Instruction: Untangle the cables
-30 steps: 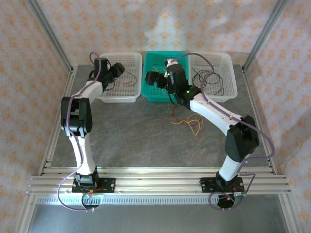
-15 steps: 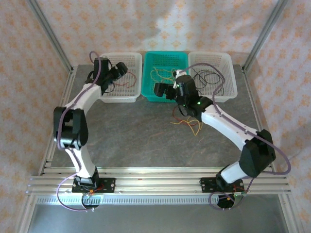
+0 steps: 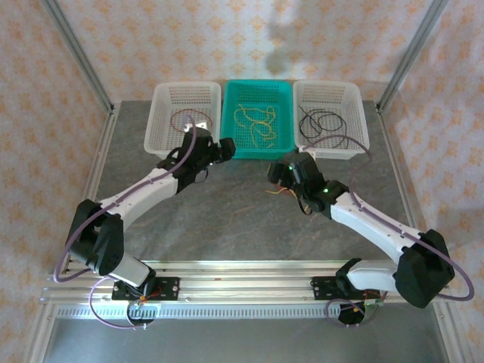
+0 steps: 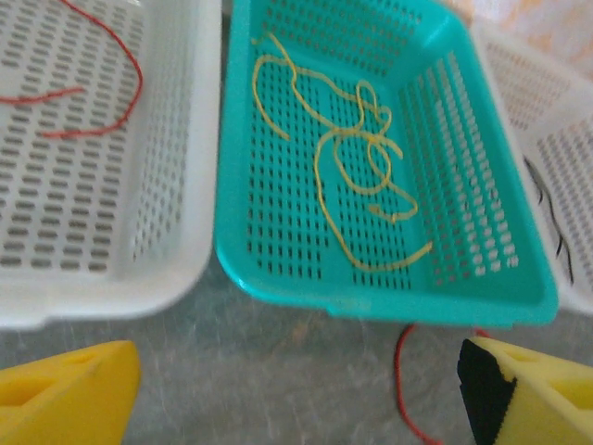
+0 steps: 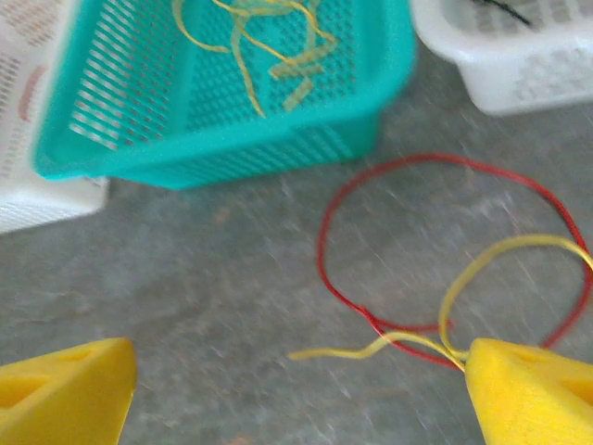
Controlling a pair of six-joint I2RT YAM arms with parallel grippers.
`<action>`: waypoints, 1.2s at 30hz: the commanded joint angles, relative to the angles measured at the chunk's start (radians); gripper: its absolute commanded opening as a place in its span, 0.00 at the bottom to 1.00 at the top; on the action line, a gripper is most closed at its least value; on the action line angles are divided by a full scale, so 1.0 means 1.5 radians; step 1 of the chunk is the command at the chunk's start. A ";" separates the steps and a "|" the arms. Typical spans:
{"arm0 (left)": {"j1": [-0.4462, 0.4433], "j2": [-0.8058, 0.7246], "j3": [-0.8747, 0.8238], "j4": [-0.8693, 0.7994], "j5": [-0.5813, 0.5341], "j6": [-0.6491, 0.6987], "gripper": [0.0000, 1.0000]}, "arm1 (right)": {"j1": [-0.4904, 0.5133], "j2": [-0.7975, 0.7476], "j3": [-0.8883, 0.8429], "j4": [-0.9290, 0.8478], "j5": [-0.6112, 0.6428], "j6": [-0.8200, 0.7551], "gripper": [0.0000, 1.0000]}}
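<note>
From above, three baskets stand in a row at the far side of the desk (image 3: 227, 219). The left white basket (image 3: 162, 106) has a red cable (image 3: 184, 121) in it. The teal basket (image 3: 227, 113) in the middle holds yellow cables (image 3: 253, 121). The right white basket (image 3: 359, 113) holds black cables (image 3: 325, 125). The left fingers (image 3: 219, 149) are just in front of the spot where the left white basket and the teal basket meet. The right fingers (image 3: 278, 172) are well above the desk, near the teal basket's right front corner. The loose cables (image 3: 278, 190), red and yellow, lie on the desk right beside the right fingers.

The left wrist camera shows the left fingers (image 4: 65, 394) spread wide apart with nothing between them. They point at the teal basket (image 4: 371, 301), where the yellow cables (image 4: 324, 176) lie in loose curls. The red cable (image 4: 130, 74) lies in the white basket (image 4: 111, 297) on the left. A bit of black cable (image 4: 547, 199) shows in the basket on the far right. A piece of loose red cable (image 4: 400, 371) lies on the desk (image 4: 259, 371) near the right finger.

The right wrist camera shows the right fingers (image 5: 523, 394) wide apart too, holding nothing. A loose red cable (image 5: 324, 241) makes a big loop on the desk (image 5: 185, 269) in front of the teal basket (image 5: 232, 139). A loose yellow cable (image 5: 482, 264) crosses over it. The crossing is right at the tip of the right finger.
</note>
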 commanded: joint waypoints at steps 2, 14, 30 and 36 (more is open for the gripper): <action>-0.054 -0.046 -0.030 0.043 -0.057 0.021 0.90 | 0.002 -0.030 -0.042 -0.026 0.043 0.073 0.91; -0.239 0.030 -0.039 0.119 -0.102 -0.005 0.91 | -0.040 -0.141 -0.074 -0.173 0.104 0.106 0.89; -0.327 0.130 -0.037 0.264 -0.066 -0.027 0.99 | -0.191 -0.107 -0.103 -0.141 -0.161 -0.036 0.75; -0.326 0.135 -0.044 0.272 -0.070 -0.025 0.97 | -0.212 -0.047 -0.110 -0.096 -0.169 -0.056 0.63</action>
